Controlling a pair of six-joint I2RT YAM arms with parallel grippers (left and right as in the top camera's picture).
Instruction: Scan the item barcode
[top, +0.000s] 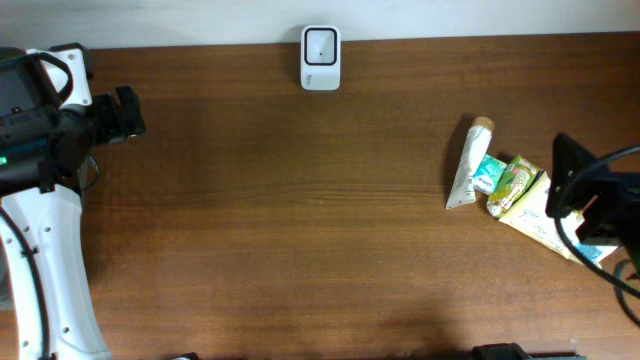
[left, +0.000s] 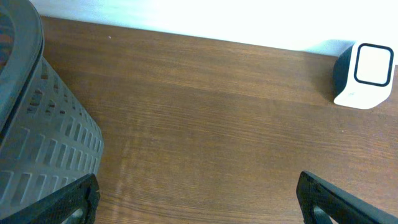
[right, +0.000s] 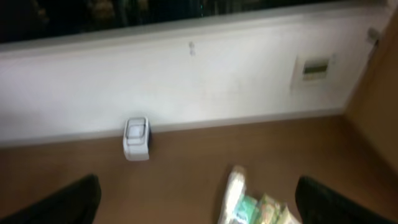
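Right pincer (right: 196, 193) wide, empty; left pincer (left: 199, 193) wide too. Tube (top: 468, 168) lies on table (top: 300, 220), right side, touching packets (top: 512, 178), near right pincer, far from scanner (top: 321, 58). Tube likely light, soft, a bit slippery. You grab its middle, gently.

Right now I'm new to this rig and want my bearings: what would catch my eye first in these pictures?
The white scanner stands alone at the far edge of the table, about midway along. Near the right edge, a tube and some packets lie bunched together. The left wrist view shows a grey basket close by at its left.
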